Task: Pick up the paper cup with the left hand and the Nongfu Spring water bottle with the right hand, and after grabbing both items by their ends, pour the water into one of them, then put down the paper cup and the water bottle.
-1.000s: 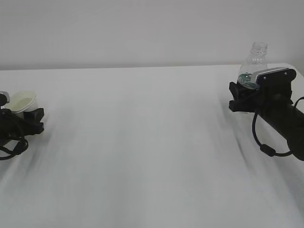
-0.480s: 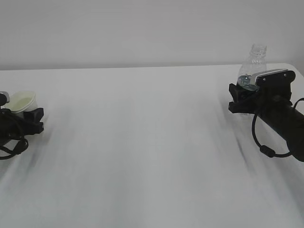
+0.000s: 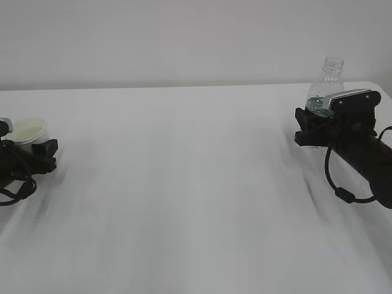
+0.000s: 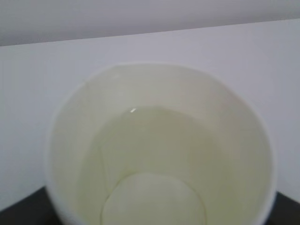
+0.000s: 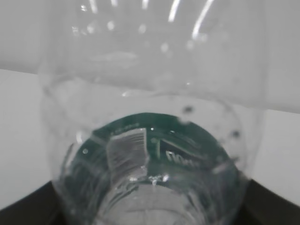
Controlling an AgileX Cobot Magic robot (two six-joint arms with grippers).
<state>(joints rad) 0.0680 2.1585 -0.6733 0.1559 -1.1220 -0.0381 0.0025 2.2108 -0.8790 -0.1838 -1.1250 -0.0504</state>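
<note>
Standing between each arm's fingers: paper cup (image 3: pixel 28 131), bottle (image 3: pixel 327 82).

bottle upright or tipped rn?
Upright: the Nongfu Spring water bottle stands neck-up with its open mouth on top, at the right tool.

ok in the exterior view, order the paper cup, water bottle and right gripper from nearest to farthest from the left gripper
1. paper cup, at the left gripper itself, far left.
2. right gripper, across the table, right side.
3. water bottle, just beyond it; these two are close together.
</note>
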